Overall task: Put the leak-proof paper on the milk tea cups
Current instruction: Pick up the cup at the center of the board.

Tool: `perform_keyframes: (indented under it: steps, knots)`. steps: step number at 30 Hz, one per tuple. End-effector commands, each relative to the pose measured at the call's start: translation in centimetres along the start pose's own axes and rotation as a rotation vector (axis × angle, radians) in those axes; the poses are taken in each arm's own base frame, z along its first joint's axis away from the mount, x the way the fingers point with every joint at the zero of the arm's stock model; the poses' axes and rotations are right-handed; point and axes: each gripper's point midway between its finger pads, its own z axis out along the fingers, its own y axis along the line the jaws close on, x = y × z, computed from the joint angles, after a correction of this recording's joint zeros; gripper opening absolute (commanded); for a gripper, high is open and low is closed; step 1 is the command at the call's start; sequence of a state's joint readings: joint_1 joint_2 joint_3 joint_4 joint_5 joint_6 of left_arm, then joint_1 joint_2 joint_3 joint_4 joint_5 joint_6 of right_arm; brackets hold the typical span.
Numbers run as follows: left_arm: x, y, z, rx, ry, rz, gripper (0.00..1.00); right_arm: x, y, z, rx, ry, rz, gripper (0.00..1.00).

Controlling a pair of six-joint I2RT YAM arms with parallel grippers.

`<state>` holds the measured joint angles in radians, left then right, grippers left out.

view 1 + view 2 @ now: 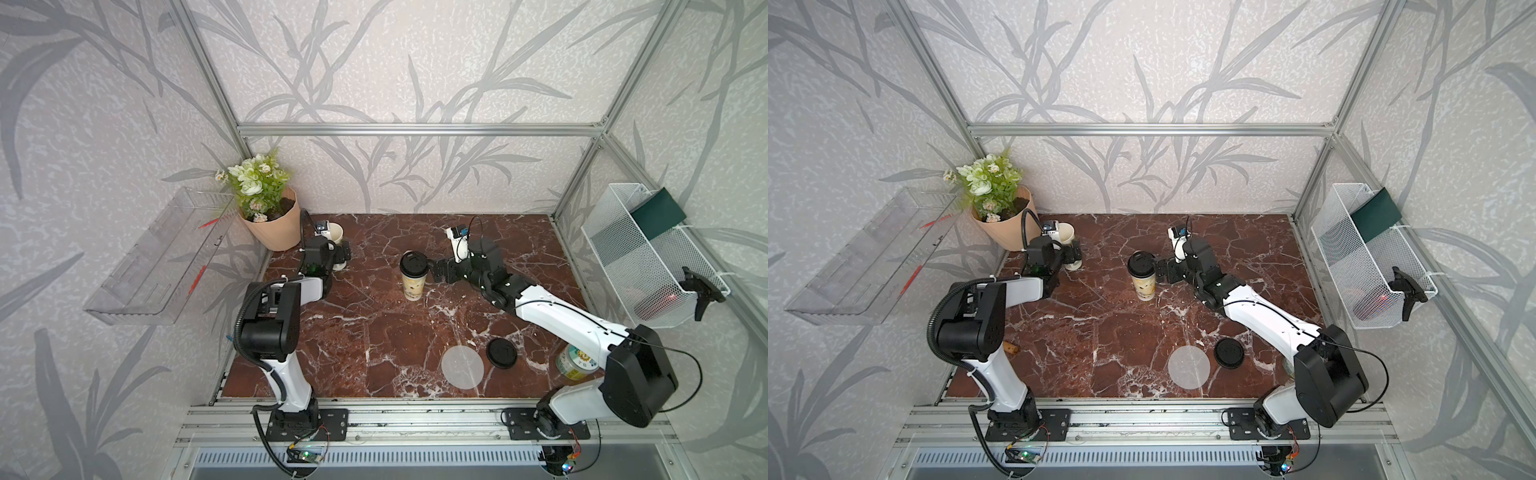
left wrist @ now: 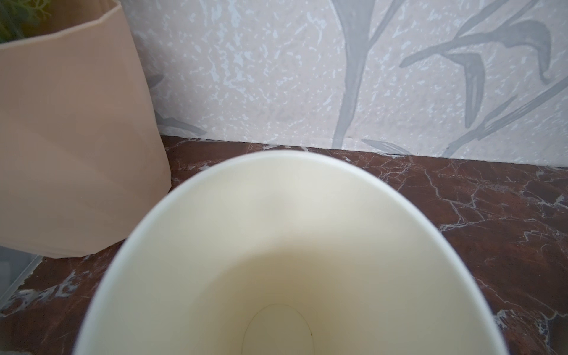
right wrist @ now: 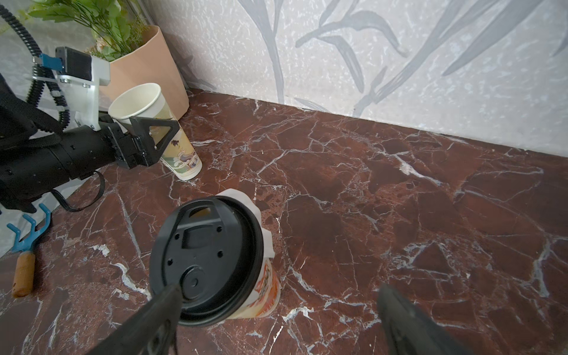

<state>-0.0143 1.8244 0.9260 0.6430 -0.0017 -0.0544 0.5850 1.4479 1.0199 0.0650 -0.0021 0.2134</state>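
Two milk tea cups [image 1: 413, 284] [image 1: 337, 233], print unreadable; right pincer [image 1: 439, 271] gapes, left pincer [image 1: 340, 254] grip unclear.

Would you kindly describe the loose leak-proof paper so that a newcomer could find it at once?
Start at the brown marble table and look near its front edge, toward the right arm's base. There lies the leak-proof paper, a flat round disc. Unlike the loose black lid beside it, it is larger, translucent and greyish-white.
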Motion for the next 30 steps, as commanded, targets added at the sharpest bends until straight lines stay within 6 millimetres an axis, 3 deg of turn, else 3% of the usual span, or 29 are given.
perform_keyframes:
  steps: [1, 5, 10, 14, 19, 24, 30]
  knots:
    - [-1.5, -0.1, 0.4, 0.015, -0.042, 0.034, 0.88, -0.9, 0.1, -0.8, -0.011, -0.040, 0.007, 0.99]
    - [-1.6, -0.5, 0.0, 0.047, -0.060, 0.035, 0.76, -0.8, 0.0, -0.9, -0.007, -0.039, 0.007, 0.99]
    - [-1.7, -1.0, -0.8, 0.078, -0.065, 0.016, 0.74, -0.4, -0.1, -1.1, -0.005, -0.028, 0.008, 0.99]
    - [-2.0, -2.4, -2.8, 0.162, -0.049, 0.016, 0.69, 0.9, -0.6, -2.0, 0.019, 0.018, 0.012, 0.99]
    - [-2.2, -4.6, -7.7, 0.304, -0.048, -0.021, 0.63, 4.7, -2.2, -4.2, 0.051, 0.133, 0.110, 0.99]
    - [-1.6, -6.7, -13.3, 0.420, -0.043, -0.045, 0.59, 10.4, -3.6, -6.9, 0.120, 0.286, 0.213, 0.99]
    - [0.5, -13.7, -21.2, 0.647, -0.032, 0.126, 0.59, 16.8, -3.8, -9.7, 0.165, 0.478, 0.304, 0.99]
